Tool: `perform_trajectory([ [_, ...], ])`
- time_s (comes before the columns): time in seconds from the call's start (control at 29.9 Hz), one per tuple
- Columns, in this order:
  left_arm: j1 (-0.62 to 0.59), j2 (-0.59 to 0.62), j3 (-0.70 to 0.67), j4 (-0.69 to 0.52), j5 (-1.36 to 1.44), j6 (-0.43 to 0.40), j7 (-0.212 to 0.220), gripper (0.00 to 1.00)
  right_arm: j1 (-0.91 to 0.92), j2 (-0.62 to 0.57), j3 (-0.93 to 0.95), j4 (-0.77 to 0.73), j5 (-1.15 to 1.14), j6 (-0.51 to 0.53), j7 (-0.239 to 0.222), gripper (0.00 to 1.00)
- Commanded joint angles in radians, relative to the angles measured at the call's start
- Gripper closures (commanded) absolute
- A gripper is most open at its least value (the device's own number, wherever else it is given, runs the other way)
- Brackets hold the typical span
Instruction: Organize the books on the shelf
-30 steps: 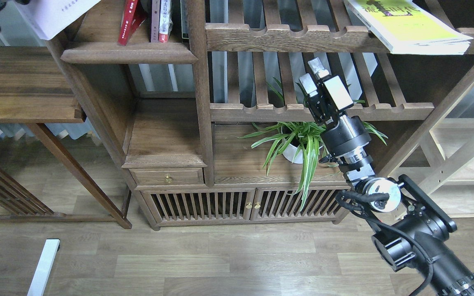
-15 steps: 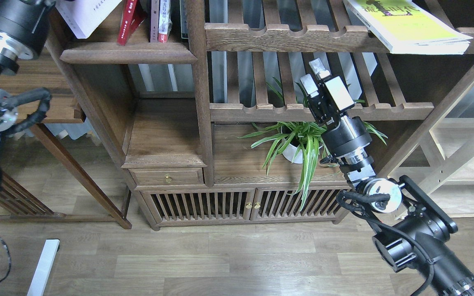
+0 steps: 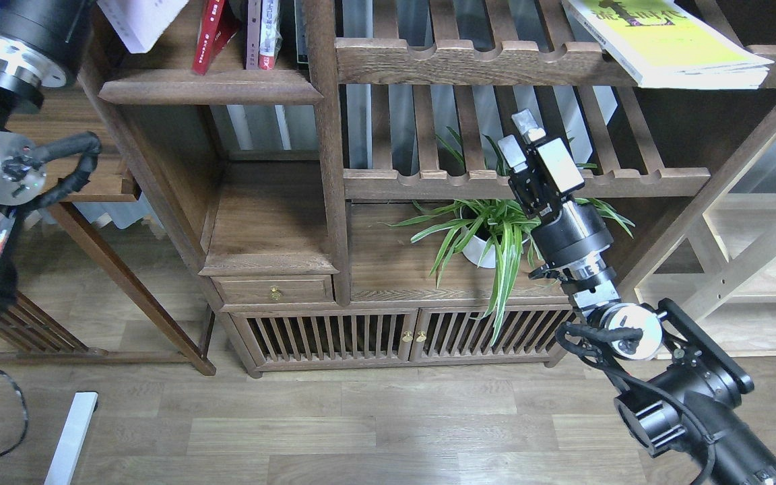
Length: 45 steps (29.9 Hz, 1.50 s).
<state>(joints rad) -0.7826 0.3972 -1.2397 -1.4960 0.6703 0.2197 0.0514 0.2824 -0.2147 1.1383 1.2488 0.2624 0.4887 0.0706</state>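
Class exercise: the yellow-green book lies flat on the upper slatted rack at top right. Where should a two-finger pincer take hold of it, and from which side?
Probably the near right corner of the yellow-green book, where it overhangs the slatted rack's front rail. That corner has open air above and below, so one finger can slide under, one over the thin page edge. Approach from the front, where the right pincer waits below.

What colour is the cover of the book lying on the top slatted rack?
Yellow-green cover, seen in the head view.

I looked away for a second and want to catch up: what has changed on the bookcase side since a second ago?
The left arm has swung in at the top left, carrying the white book up and right over the shelf; its claw is out of view. The right claw dropped slightly, empty. The yellow-green book and plant stayed put.
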Motion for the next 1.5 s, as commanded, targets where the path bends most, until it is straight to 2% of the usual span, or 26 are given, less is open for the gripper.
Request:
perform_trajectory([
  [0.0, -0.017, 0.034, 0.008, 0.008, -0.001, -0.010, 0.004, 1.00, 0.000, 0.005, -0.002, 0.000, 0.000, 0.000, 0.000, 0.14],
  [0.4, -0.121, 0.025, 0.077, 0.138, -0.009, -0.016, -0.011, 1.00, 0.001, 0.008, -0.008, 0.003, 0.000, 0.000, 0.000, 0.14],
  [0.6, -0.190, 0.012, 0.105, 0.259, -0.012, -0.085, -0.016, 1.00, 0.000, 0.002, 0.005, 0.004, 0.000, 0.000, 0.000, 0.14],
  [0.77, -0.234, -0.011, 0.129, 0.333, -0.012, -0.092, -0.019, 1.00, -0.005, 0.000, 0.006, 0.004, 0.001, 0.000, 0.001, 0.14],
  [0.9, -0.277, -0.024, 0.146, 0.411, -0.014, -0.124, -0.053, 1.00, -0.005, 0.001, 0.006, 0.004, 0.001, 0.000, 0.003, 0.14],
  [1.07, -0.354, -0.055, 0.164, 0.511, -0.017, -0.144, -0.062, 1.00, -0.006, 0.001, 0.008, 0.003, 0.003, 0.000, 0.005, 0.14],
  [1.24, -0.417, -0.058, 0.203, 0.615, -0.043, -0.206, -0.077, 1.00, -0.006, 0.001, 0.008, 0.004, 0.003, 0.000, 0.005, 0.14],
  [1.47, -0.477, -0.060, 0.279, 0.708, -0.107, -0.218, -0.102, 0.99, -0.006, 0.001, 0.008, 0.004, 0.003, 0.000, 0.005, 0.14],
])
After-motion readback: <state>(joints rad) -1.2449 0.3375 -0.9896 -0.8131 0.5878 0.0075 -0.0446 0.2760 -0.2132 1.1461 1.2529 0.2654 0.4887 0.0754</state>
